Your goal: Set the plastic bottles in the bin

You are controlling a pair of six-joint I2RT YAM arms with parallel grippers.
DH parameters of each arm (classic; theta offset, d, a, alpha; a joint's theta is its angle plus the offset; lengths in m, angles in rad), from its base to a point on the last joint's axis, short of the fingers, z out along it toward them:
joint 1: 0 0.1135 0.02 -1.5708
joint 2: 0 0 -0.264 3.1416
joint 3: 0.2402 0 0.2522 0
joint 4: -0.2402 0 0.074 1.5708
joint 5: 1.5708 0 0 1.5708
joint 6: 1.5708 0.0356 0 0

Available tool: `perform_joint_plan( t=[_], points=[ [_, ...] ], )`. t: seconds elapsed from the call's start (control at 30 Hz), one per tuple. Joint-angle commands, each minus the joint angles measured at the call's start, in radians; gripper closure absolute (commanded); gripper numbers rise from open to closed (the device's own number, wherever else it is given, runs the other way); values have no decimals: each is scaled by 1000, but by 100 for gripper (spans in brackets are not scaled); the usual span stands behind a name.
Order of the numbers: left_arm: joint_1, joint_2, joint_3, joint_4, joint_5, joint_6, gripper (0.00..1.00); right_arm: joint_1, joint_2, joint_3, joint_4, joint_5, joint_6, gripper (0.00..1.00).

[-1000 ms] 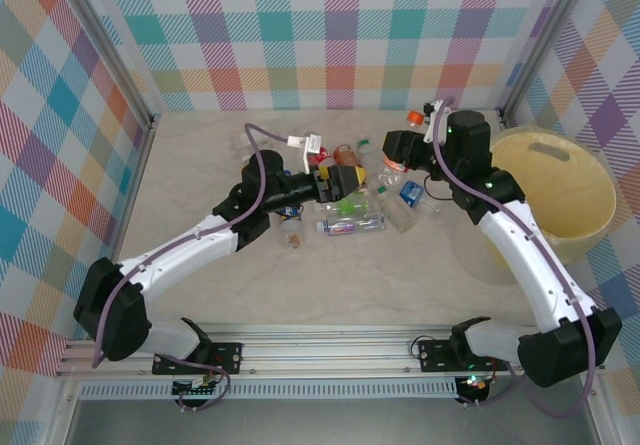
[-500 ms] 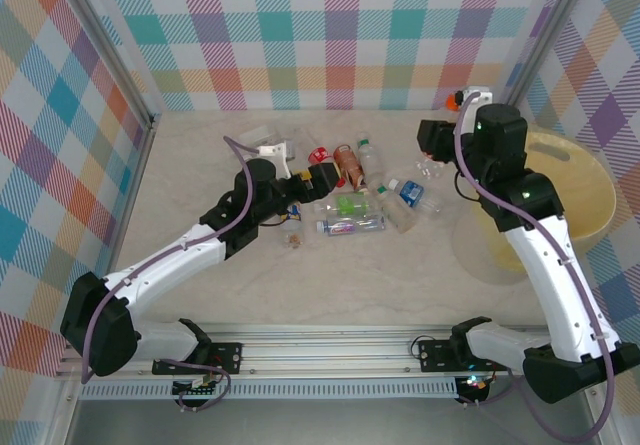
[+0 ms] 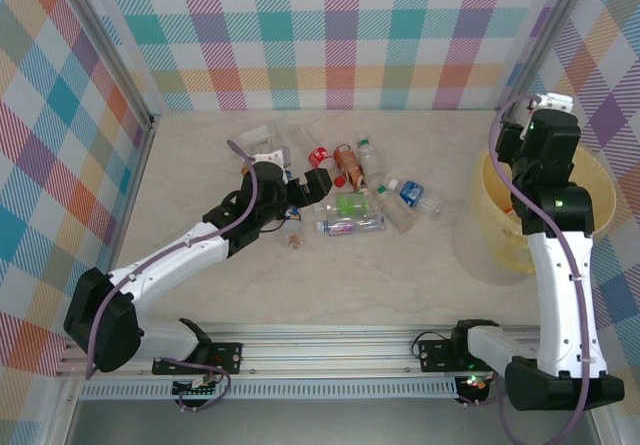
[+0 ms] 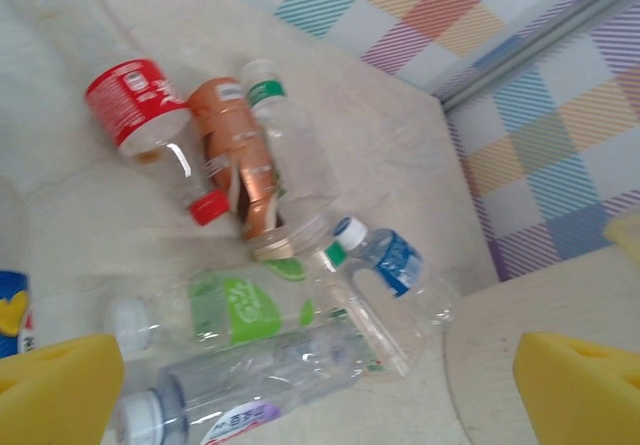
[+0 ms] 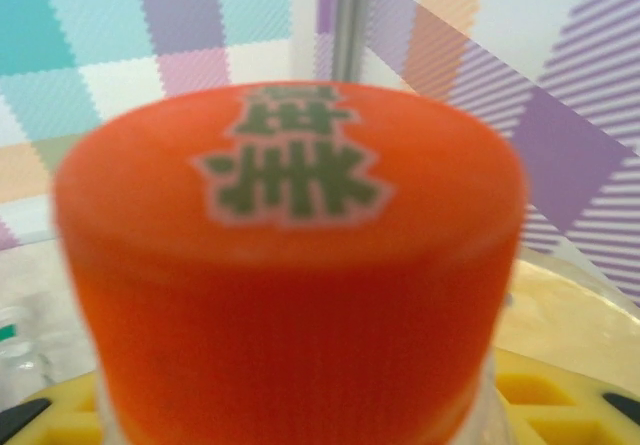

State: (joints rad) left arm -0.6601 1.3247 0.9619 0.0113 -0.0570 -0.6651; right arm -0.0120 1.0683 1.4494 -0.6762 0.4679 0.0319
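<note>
— While the right arm (image 3: 560, 265) was over by the bin (image 3: 592, 190), where did the bottles (image 3: 352, 193) lie?

— Most lay in a loose heap on the bench (image 3: 400, 295), well apart from the bin. One was up off the bench: the orange-capped bottle (image 5: 290, 265), clenched in the right tool (image 3: 508, 143) at the bin's far rim, as seen from above.

— How could you tell it was gripped?

— From the right wrist its cap loomed large and blurred, with yellow pads (image 5: 545, 395) low on either side of it.

— And the heap itself?

— At its far end a red-label bottle (image 4: 138, 105), a copper bottle (image 4: 232, 150) and a clear bottle (image 4: 290, 155) with a green-and-white band lay side by side, the copper one touching the clear one. Nearer lay a blue-label bottle (image 4: 397, 262), a green-label bottle (image 4: 232, 310) and a long bottle (image 4: 262, 393) with a purplish label, all on their sides.

— What of the left tool (image 3: 315, 185)?

— Released, jaws as wide as they go, grasping nothing. It hung just beside the heap's left edge, its pads framing the bottles from the left wrist.

— And round about?

— The bin stood at the bench's right side, close to the checked wall (image 3: 340, 35).
</note>
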Motion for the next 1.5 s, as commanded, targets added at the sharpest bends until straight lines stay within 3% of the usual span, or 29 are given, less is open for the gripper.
perform_joint_plan(
  t=[0.0, 0.27, 0.77, 1.0, 1.1, 1.47],
  points=[
    [15, 25, 36, -60, -31, -22, 0, -40, 11, -21, -58, 13, -21, 60],
    [24, 88, 117, -135, -2, -10, 0, -148, 91, -18, -215, 51, -9, 59],
    [24, 134, 158, -160, 54, -47, 0, -290, 153, -164, -56, 235, -139, 57],
    [24, 135, 140, -155, 57, -79, 0, -299, 147, -232, 44, 289, -206, 50],
    [24, 130, 135, -161, 54, -83, 0, -301, 144, -251, 62, 325, -219, 42],
    [24, 116, 116, -172, 30, -90, 0, -300, 94, -248, 50, 370, -171, 29]
  ],
)
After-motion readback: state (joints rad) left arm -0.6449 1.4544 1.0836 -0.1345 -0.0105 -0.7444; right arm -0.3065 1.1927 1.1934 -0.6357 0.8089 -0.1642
